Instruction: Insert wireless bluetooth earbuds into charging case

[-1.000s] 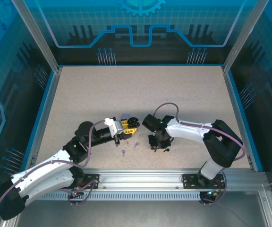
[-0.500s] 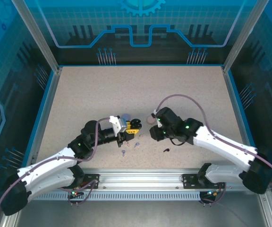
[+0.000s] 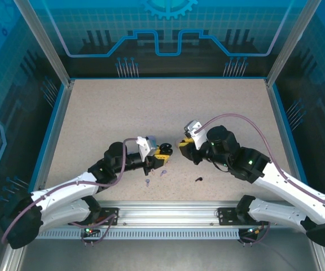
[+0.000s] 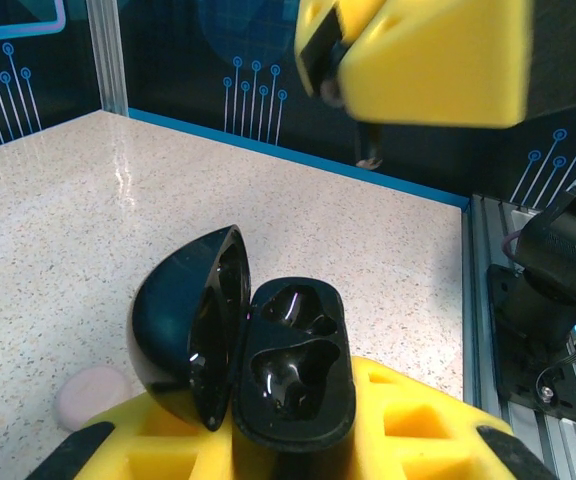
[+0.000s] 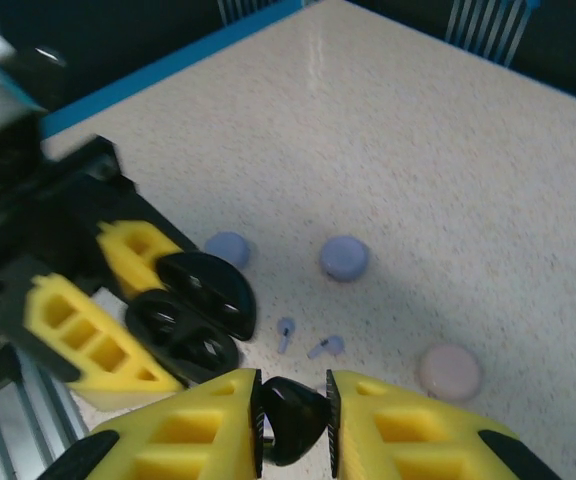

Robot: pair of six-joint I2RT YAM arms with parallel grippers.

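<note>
The black charging case (image 4: 290, 368) stands open with its lid (image 4: 183, 335) swung left and both wells bare, and my left gripper (image 4: 293, 445) is shut on its base. My right gripper (image 5: 293, 400) is shut on a black earbud (image 5: 296, 425), just to the right of the case (image 5: 183, 330) and above the table. From above, the left gripper (image 3: 160, 152) and right gripper (image 3: 183, 148) nearly meet. Two lavender earbuds (image 5: 285, 330) (image 5: 326, 346) lie on the table in front of the left gripper. Another black earbud (image 3: 199, 179) lies nearer the front rail.
Two round lavender cases (image 5: 229, 248) (image 5: 345, 257) and a pink round case (image 5: 449, 370) rest on the speckled table near the grippers. The aluminium front rail (image 3: 174, 214) runs along the near edge, and blue walls (image 3: 55, 130) border the sides.
The right arm has lifted from the table near the front rail and swung up-left toward the case with the black earbud. The left gripper has moved down with the open case.
</note>
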